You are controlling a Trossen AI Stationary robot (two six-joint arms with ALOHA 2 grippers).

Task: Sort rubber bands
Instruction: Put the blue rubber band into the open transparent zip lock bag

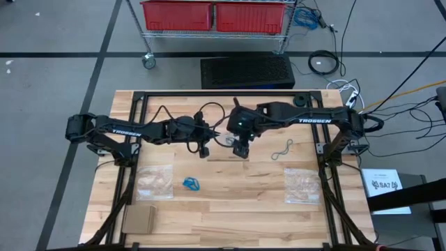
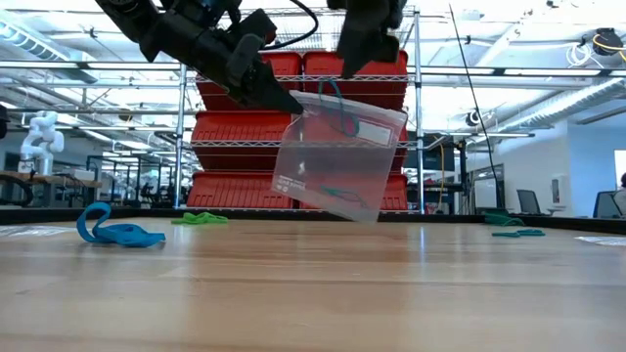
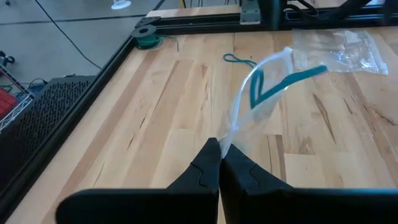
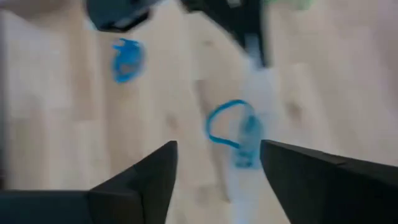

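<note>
Our left end effector [image 3: 219, 163] pinches a clear bag [image 2: 337, 156] aloft above the table's [image 1: 230, 209] middle; our right end effector [image 4: 217, 165] hovers spread over it. Blue rubber bands [image 1: 191, 184] lie nearer the front edge.

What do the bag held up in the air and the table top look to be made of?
The bag looks like thin clear plastic film, glossy: the red bins show through it, and it hangs creased from the left hand, which is shut on its corner. The table looks like butcher-block wood, pale, with a matte or satin finish: planks and grain show.
</note>
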